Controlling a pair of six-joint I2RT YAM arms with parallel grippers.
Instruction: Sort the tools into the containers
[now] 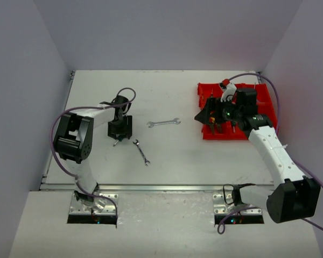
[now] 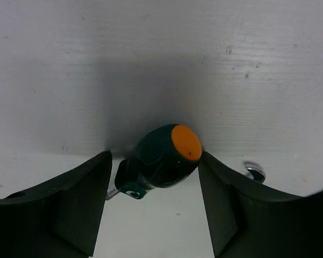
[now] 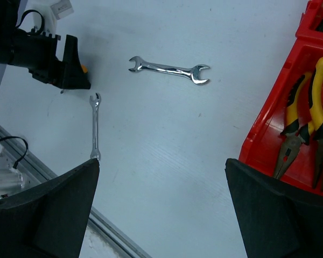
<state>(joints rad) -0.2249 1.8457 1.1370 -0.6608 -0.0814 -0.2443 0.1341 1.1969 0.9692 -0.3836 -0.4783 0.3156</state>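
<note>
A green screwdriver (image 2: 160,157) with an orange end cap lies on the white table between the open jaws of my left gripper (image 2: 153,156); the right finger (image 2: 220,193) is close against the cap and the left finger stands apart from the handle. In the top view my left gripper (image 1: 120,129) hides most of it. A large silver wrench (image 1: 163,123) and a small silver wrench (image 1: 141,151) lie mid-table. The red bin (image 1: 261,102) stands at the right. My right gripper (image 1: 209,119) hangs open and empty at the bin's left edge. Yellow-handled pliers (image 3: 307,121) lie in the bin (image 3: 269,123).
The right wrist view shows the large wrench (image 3: 169,70), the small wrench (image 3: 95,126) and the table's metal front rail (image 3: 37,172). The small wrench's end (image 2: 254,172) lies just right of my left gripper. Walls enclose the table on three sides.
</note>
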